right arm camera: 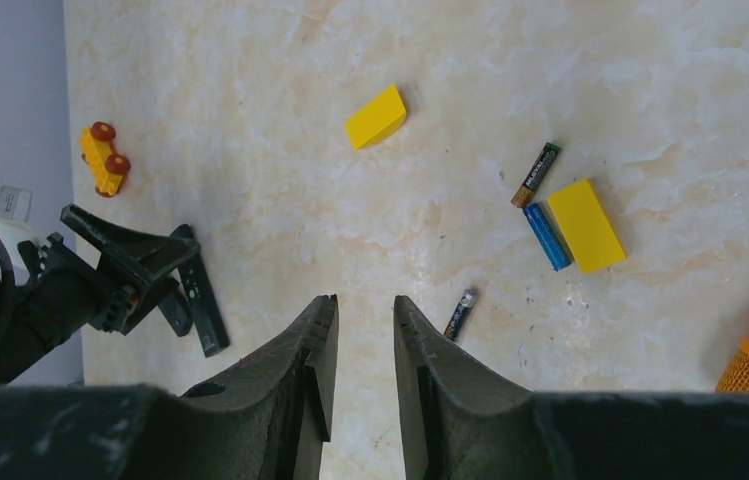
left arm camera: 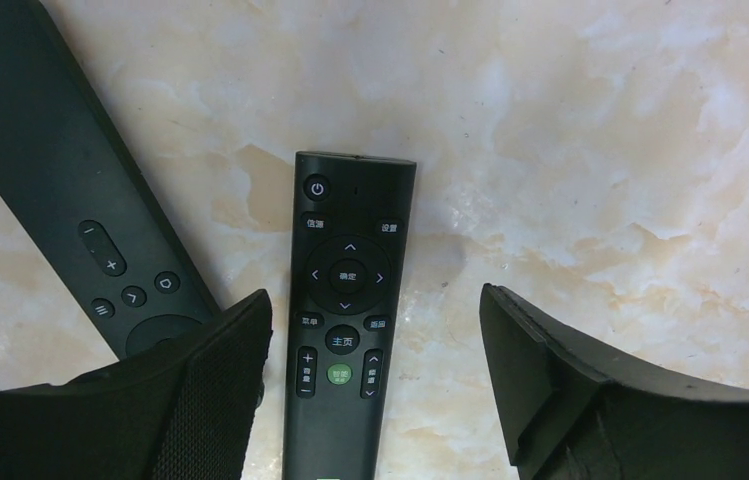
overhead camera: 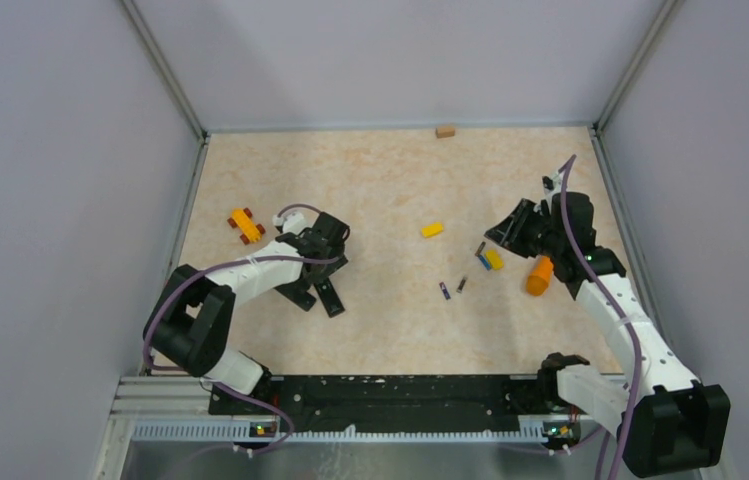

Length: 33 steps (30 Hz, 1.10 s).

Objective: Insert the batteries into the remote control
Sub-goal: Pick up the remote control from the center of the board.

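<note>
Two jobs ahead: left fingers (left arm camera: pixel 200 400), spread wide, straddle the face-up remote (left arm camera: pixel 348 300), which likely needs flipping, while right fingers (right arm camera: pixel 300 380), barely parted and empty, hover near batteries (right arm camera: pixel 546 236) loose on the bench (right arm camera: pixel 650 80).

Our two arms: white shells over black joints

We see our left arm (overhead camera: pixel 250 272) and right arm (overhead camera: pixel 630 320) built of smooth white link covers set between bulky black joint housings, each trailed by a thin, looping purple cable (overhead camera: pixel 148 335); our left gripper (left arm camera: pixel 375 297) and right gripper (right arm camera: pixel 365 302) carry matt black, wedge-shaped fingers (left arm camera: pixel 205 400), the inner pad finely ribbed like woven rubber
</note>
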### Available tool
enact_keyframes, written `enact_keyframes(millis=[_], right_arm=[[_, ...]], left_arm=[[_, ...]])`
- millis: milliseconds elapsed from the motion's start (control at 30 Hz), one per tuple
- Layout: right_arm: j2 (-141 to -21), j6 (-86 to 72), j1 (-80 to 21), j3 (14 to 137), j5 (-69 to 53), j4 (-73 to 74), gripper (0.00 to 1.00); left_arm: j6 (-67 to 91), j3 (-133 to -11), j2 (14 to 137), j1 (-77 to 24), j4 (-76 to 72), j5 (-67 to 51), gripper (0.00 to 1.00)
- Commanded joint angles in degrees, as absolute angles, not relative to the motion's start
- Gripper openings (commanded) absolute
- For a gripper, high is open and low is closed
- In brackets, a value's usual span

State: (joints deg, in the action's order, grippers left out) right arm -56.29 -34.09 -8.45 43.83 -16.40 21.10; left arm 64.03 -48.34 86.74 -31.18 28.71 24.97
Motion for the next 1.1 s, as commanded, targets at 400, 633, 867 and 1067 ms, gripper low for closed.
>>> enact_keyframes(millis=[400,633,867,1067], right_arm=[[-52.9,-35.1,-8.1,43.0,-17.0,22.5,0.28],[-53.3,-35.4,-8.1,43.0,-17.2,22.9,0.26],[-54.8,-36.9,-8.5,42.8,-21.7,20.5,0.31],[-55.2,-41.9,-16.2,38.9,-23.6,9.4,0.55]], left_arm=[[57.5,-49.0,90.9,-31.3,26.3,23.0,0.63],[54.6,-49.3,91.5,-31.3,24.4,21.8,0.32],[45.2,-53.7,87.7,-31.2,21.6,16.2,0.12],[38.5,-58.5,83.3,-30.8,19.3,5.8,0.12]])
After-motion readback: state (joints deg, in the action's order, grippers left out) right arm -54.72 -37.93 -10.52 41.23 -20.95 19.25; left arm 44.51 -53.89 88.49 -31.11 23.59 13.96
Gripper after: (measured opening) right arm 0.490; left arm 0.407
